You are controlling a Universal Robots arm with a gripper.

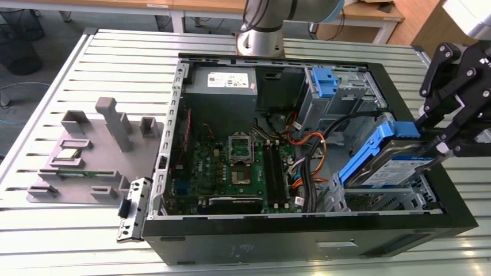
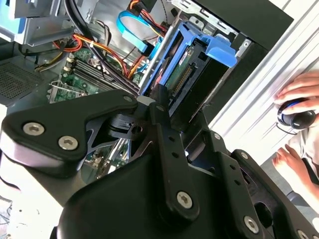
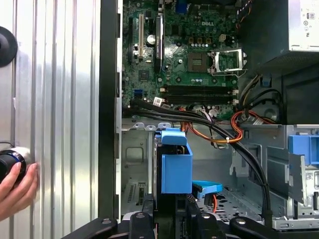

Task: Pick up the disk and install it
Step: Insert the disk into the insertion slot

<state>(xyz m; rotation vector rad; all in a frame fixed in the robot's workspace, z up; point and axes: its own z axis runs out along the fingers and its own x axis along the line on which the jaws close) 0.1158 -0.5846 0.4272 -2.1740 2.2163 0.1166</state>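
Observation:
The disk (image 1: 387, 164), a silver drive in blue side rails, hangs tilted over the drive bay at the open computer case's (image 1: 307, 221) corner on the exterior view's right. My gripper (image 1: 438, 147) is shut on the disk's upper end. In the second wrist view the black fingers (image 2: 162, 117) clamp the disk (image 2: 199, 55) edge-on, its connector end facing the camera. In the first wrist view the disk's blue rail (image 3: 174, 162) stands upright just beyond the gripper (image 3: 167, 219), above the metal bay floor.
Cables (image 1: 314, 149) cross the case beside the bay. A grey power supply (image 1: 222, 80) and a blue bracket (image 1: 326, 80) sit at the case's far side. A grey fixture (image 1: 92, 149) lies on the exterior view's left. A person's hand (image 3: 15, 184) rests on the slatted table.

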